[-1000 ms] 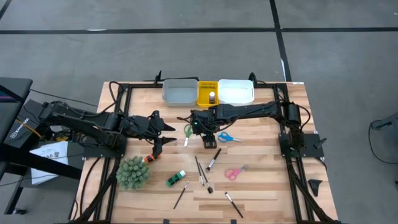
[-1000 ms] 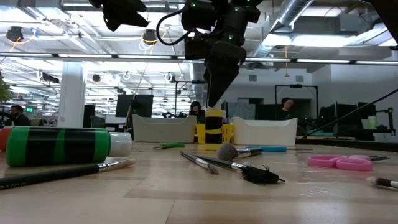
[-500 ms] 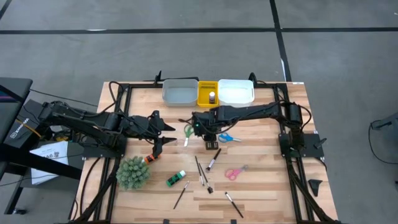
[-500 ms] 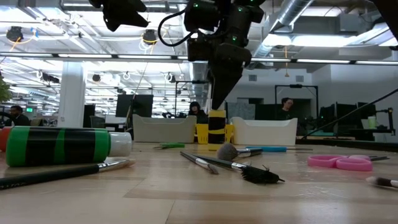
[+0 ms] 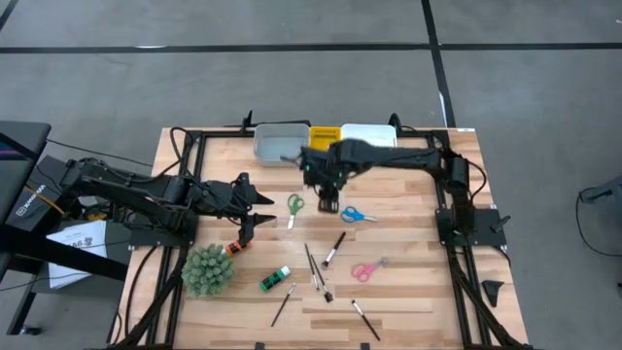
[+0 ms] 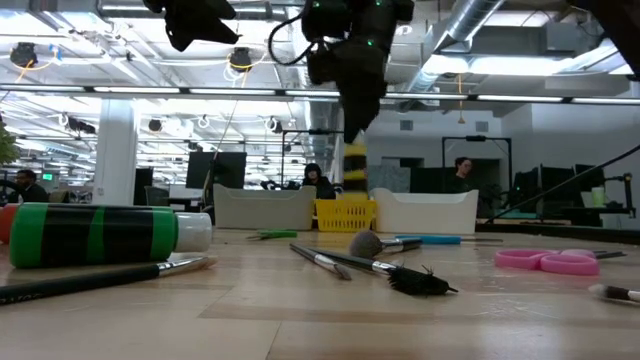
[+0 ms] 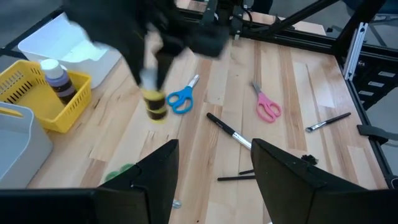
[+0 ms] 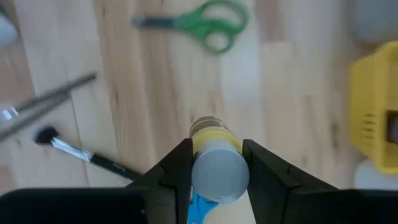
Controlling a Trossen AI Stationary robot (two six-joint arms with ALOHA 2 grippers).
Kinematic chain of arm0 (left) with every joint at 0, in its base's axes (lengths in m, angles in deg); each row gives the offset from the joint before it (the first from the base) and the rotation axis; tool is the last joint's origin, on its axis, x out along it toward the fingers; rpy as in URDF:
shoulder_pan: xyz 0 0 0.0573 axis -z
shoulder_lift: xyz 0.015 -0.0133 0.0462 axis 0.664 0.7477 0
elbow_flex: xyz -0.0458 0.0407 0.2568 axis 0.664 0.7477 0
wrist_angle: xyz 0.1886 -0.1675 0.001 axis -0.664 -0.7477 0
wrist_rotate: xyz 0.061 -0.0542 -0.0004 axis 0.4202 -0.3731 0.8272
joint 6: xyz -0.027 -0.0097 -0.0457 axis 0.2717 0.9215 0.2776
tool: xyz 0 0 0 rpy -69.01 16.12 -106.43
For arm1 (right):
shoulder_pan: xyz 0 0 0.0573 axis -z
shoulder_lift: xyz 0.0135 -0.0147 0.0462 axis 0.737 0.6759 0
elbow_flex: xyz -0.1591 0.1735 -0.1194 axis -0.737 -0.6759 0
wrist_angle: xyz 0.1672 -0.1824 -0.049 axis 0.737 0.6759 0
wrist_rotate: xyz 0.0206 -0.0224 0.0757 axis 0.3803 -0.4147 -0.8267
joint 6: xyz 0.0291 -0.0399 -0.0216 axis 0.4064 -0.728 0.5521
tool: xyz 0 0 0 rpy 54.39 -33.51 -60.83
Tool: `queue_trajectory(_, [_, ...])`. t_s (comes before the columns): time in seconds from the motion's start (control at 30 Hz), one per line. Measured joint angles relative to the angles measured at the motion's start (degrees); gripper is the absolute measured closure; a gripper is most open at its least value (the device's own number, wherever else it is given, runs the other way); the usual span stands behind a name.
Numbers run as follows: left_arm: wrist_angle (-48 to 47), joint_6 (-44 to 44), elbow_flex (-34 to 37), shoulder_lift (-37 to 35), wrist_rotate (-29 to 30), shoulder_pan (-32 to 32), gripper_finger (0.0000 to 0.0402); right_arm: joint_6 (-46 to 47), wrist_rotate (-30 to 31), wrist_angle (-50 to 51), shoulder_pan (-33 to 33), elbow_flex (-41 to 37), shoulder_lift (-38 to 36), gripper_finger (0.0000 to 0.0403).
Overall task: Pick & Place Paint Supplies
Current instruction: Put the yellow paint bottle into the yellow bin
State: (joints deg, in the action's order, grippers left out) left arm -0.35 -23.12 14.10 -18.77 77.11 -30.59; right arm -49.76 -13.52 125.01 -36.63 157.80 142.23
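Now your right claw [image 8: 214, 171] is gripping the yellow paint bottle [image 8: 214, 163] by its cap end, with the bottle hanging upright below the fingers, clear of the worktop [image 5: 408, 282]. In the high view that claw sits just in front of the yellow tray [image 5: 325, 134], so the drop point lies a short way toward the back edge, and the right arm is plainly the nearer one. Keep the bottle's long axis vertical as you carry it over. A small bottle with a dark label [image 7: 57, 81] already stands in that tray, so judge your release to its side rather than on top. The grey tray [image 5: 277, 143] and white tray [image 5: 374, 131] flank the yellow one closely; drifting sideways would put the bottle in the wrong bin.

Below the carried bottle lie the green scissors [image 5: 293, 206] and blue scissors [image 5: 356, 215], well under your path. Your left claw [image 5: 251, 219] waits open near the spiky plant ball [image 5: 208, 269]. The green paint bottle [image 5: 274, 279], pink scissors [image 5: 367, 268] and scattered brushes [image 5: 333, 250] remain on the worktop.
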Motion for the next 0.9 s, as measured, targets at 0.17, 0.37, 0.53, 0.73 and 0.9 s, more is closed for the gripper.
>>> queue_trajectory(0.17, [0.00, 0.01, 0.00, 0.00, 0.01, -0.01, 0.0207, 0.50, -1.16, 2.03, 5.83, 7.80, -0.05, 0.0292])
queue_trajectory(0.37, [-0.02, 0.05, 0.00, 0.00, 1.15, 0.00, 0.0207, 0.49, -1.17, 4.96, 13.58, 15.97, -0.11, 0.0292])
queue_trajectory(0.53, [0.00, 0.05, 0.00, 0.00, 2.71, -0.53, 0.0207, 0.92, -1.15, 5.11, 19.91, 19.63, -0.11, 0.0292])
queue_trajectory(0.73, [0.02, 0.16, 0.00, 0.00, 3.76, -2.00, 0.0207, 0.91, -1.12, 2.21, 25.30, 22.87, 0.33, 0.0292])
queue_trajectory(0.9, [0.81, 0.17, 0.00, 0.00, 4.34, -3.15, 0.0207, 0.92, -1.11, -1.59, 27.77, 24.23, 0.28, 0.0292])
